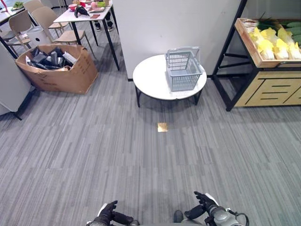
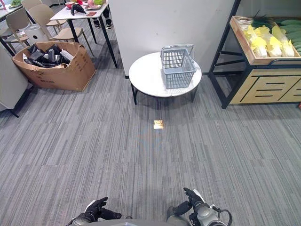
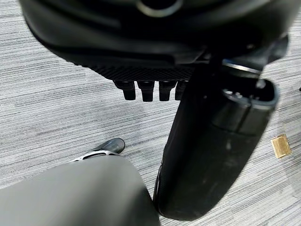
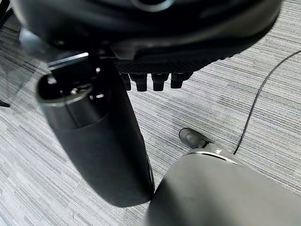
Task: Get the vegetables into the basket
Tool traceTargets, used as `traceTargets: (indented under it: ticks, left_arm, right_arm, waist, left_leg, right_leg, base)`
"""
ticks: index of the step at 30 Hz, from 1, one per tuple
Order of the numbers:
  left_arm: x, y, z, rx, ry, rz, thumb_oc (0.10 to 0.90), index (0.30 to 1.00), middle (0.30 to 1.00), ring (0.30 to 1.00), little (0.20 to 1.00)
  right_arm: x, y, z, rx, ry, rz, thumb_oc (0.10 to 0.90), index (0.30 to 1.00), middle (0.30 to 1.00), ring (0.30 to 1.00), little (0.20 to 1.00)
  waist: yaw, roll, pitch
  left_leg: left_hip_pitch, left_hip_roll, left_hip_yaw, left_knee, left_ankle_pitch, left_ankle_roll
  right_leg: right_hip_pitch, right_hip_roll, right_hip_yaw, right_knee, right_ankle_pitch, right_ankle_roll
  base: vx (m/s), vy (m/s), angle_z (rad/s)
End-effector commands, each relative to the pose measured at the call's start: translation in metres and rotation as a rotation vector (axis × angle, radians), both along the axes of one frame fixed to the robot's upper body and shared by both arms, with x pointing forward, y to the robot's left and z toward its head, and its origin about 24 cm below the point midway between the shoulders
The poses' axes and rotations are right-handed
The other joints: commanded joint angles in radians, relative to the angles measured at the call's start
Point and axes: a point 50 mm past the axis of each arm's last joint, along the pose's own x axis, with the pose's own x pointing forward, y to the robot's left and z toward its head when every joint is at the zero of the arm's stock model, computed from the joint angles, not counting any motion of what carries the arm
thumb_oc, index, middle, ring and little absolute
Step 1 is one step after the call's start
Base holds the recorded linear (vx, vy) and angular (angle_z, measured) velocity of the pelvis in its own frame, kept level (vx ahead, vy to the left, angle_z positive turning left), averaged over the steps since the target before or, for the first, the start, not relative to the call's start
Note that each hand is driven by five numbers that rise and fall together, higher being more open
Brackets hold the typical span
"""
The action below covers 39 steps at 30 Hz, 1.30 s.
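A grey plastic basket (image 1: 182, 70) stands upright on a round white table (image 1: 148, 77) ahead of me, handles raised, with nothing visible inside. The vegetables (image 1: 270, 42) lie in a wooden tray on a shelf (image 1: 263, 87) at the far right: yellow-wrapped pieces, with green ones behind them. My left hand (image 1: 107, 213) and right hand (image 1: 203, 201) hang low at the near edge, far from the table and shelf. Each is open and holds nothing. The left wrist view shows relaxed fingers (image 3: 146, 90) over carpet, as does the right wrist view's fingers (image 4: 155, 81).
Grey carpet stretches between me and the round table, with a small yellow square (image 1: 162, 127) lying on it. A cardboard box (image 1: 59, 68) of dark items sits at the far left, with chairs (image 1: 47, 19) and a dining table (image 1: 87, 14) behind it. A white pillar (image 1: 174, 23) rises behind the round table.
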Motion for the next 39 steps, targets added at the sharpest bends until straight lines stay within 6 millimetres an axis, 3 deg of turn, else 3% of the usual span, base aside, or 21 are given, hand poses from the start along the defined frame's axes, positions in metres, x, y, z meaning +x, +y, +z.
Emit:
traceTargets:
  ticks: [1,13,16,20,22,23,25,26,28,29,32,33,34,38,39]
  left_arm:
    - [0.003,-0.003,-0.001,0.021,0.015,-0.065,0.900,1.000,1.000,1.000,1.000]
    - [0.001,0.024,0.002,0.141,0.055,-0.051,0.900,1.000,1.000,1.000,1.000]
    - [0.007,0.035,0.006,0.174,0.045,-0.037,0.900,1.000,1.000,1.000,1.000]
    - [0.011,0.044,0.009,0.170,0.028,-0.010,0.900,1.000,1.000,1.000,1.000]
    - [0.014,0.045,0.011,0.153,0.006,0.045,0.900,1.000,1.000,1.000,1.000]
    - [0.014,0.045,0.011,0.153,0.006,0.045,0.900,1.000,1.000,1.000,1.000]
    - [0.018,0.045,0.012,0.151,-0.011,0.060,0.900,1.000,1.000,1.000,1.000]
    - [0.019,0.043,0.012,0.146,-0.016,0.053,0.900,1.000,1.000,1.000,1.000]
    - [0.016,0.041,0.010,0.141,-0.008,0.045,0.900,1.000,1.000,1.000,1.000]
    - [0.012,0.041,0.009,0.142,0.003,0.039,0.900,1.000,1.000,1.000,1.000]
    - [0.008,0.038,0.007,0.139,0.011,0.040,0.900,1.000,1.000,1.000,1.000]
    - [0.005,0.036,0.006,0.134,0.014,0.039,0.900,1.000,1.000,1.000,1.000]
    - [0.004,0.036,0.006,0.132,0.017,0.041,0.900,1.000,1.000,1.000,1.000]
    - [-0.007,0.036,0.003,0.129,0.046,0.039,0.900,1.000,1.000,1.000,1.000]
    - [-0.007,0.037,0.004,0.135,0.047,0.022,0.900,1.000,1.000,1.000,1.000]
  right_arm:
    - [-0.017,-0.025,-0.001,-0.107,0.099,0.007,0.900,1.000,1.000,1.000,1.000]
    - [-0.007,-0.030,0.004,-0.103,0.037,-0.050,0.900,1.000,1.000,1.000,1.000]
    - [0.005,-0.031,0.008,-0.099,-0.002,-0.053,0.900,1.000,1.000,1.000,1.000]
    - [0.009,-0.031,0.010,-0.083,-0.024,-0.052,0.900,1.000,1.000,1.000,1.000]
    - [0.006,-0.034,0.010,-0.083,-0.024,-0.065,0.900,1.000,1.000,1.000,1.000]
    - [0.006,-0.034,0.010,-0.083,-0.024,-0.065,0.900,1.000,1.000,1.000,1.000]
    - [0.007,-0.035,0.010,-0.086,-0.032,-0.066,0.900,1.000,1.000,1.000,1.000]
    - [0.004,-0.038,0.010,-0.097,-0.024,-0.071,0.900,1.000,1.000,1.000,1.000]
    - [0.001,-0.040,0.010,-0.101,-0.015,-0.073,0.900,1.000,1.000,1.000,1.000]
    - [-0.001,-0.041,0.010,-0.103,-0.010,-0.074,0.900,1.000,1.000,1.000,1.000]
    - [-0.003,-0.042,0.010,-0.108,-0.008,-0.072,0.900,1.000,1.000,1.000,1.000]
    - [-0.004,-0.043,0.009,-0.114,-0.005,-0.068,0.900,1.000,1.000,1.000,1.000]
    - [-0.004,-0.043,0.009,-0.115,-0.004,-0.066,0.900,1.000,1.000,1.000,1.000]
    - [-0.010,-0.041,0.007,-0.103,0.015,-0.064,0.900,1.000,1.000,1.000,1.000]
    - [-0.012,-0.039,0.006,-0.098,0.023,-0.060,0.900,1.000,1.000,1.000,1.000]
  waist:
    - [-0.004,-0.037,0.002]
    - [-0.024,-0.045,0.015]
    - [-0.029,-0.044,0.039]
    - [-0.031,-0.058,0.058]
    - [-0.018,-0.067,0.072]
    - [-0.020,-0.066,0.072]
    - [-0.014,-0.072,0.084]
    - [-0.007,-0.079,0.092]
    - [-0.003,-0.079,0.091]
    - [-0.002,-0.077,0.083]
    - [0.008,-0.066,0.081]
    - [0.018,-0.051,0.076]
    - [0.023,-0.046,0.071]
    - [0.033,-0.053,0.040]
    - [0.029,-0.060,0.024]
  left_leg:
    - [-0.005,0.017,-0.037,-0.026,0.012,-0.029]
    - [-0.009,0.047,-0.022,-0.026,0.020,-0.047]
    - [-0.026,0.077,-0.015,-0.026,0.040,-0.050]
    - [-0.102,0.109,-0.027,0.176,0.054,-0.061]
    - [-0.166,0.093,-0.079,0.306,0.095,-0.062]
    - [-0.169,0.094,-0.081,0.310,0.093,-0.062]
    - [-0.198,0.071,-0.120,0.354,0.111,-0.056]
    - [-0.259,0.023,-0.177,0.384,0.117,-0.045]
    - [-0.300,0.002,-0.184,0.336,0.104,-0.034]
    - [-0.330,0.019,-0.175,0.264,0.106,-0.032]
    - [-0.343,0.040,-0.183,0.155,0.148,-0.037]
    - [-0.360,0.052,-0.203,0.085,0.196,-0.054]
    - [-0.358,0.052,-0.214,0.055,0.210,-0.060]
    - [-0.327,0.047,-0.201,0.043,0.191,-0.052]
    - [-0.318,0.039,-0.173,0.049,0.180,-0.043]
  right_leg:
    - [0.011,-0.077,0.016,0.004,-0.013,0.082]
    - [-0.005,-0.045,0.034,0.016,-0.025,0.064]
    - [-0.086,-0.016,0.049,0.128,-0.075,0.042]
    - [-0.110,0.023,0.075,0.184,-0.110,0.004]
    - [-0.091,0.030,0.077,0.180,-0.112,-0.015]
    - [-0.091,0.030,0.075,0.180,-0.112,-0.016]
    - [-0.081,0.030,0.079,0.177,-0.113,-0.021]
    - [-0.069,0.023,0.085,0.183,-0.120,-0.023]
    - [-0.051,0.022,0.101,0.177,-0.127,-0.021]
    - [-0.031,0.022,0.112,0.169,-0.142,-0.017]
    - [-0.002,0.024,0.128,0.164,-0.162,-0.013]
    - [0.025,0.032,0.150,0.159,-0.178,-0.008]
    - [0.042,0.034,0.167,0.159,-0.187,-0.004]
    - [0.087,0.013,0.213,0.155,-0.210,0.010]
    - [0.089,-0.013,0.221,0.166,-0.208,0.029]
  base:
    - [0.00,0.000,0.00]
    - [0.02,-0.043,-0.04]
    - [-0.01,-0.130,-0.06]
    - [0.08,-0.262,-0.19]
    - [0.06,-0.169,-0.17]
    - [0.05,-0.097,0.04]
    - [0.07,-0.057,0.00]
    - [0.14,-0.022,-0.09]
    - [0.24,0.022,-0.06]
    - [0.29,0.093,-0.19]
    - [0.24,0.121,-0.33]
    - [0.28,0.151,-0.50]
    - [0.28,0.151,-0.61]
    - [0.29,0.232,-0.73]
    - [0.23,0.261,-1.02]
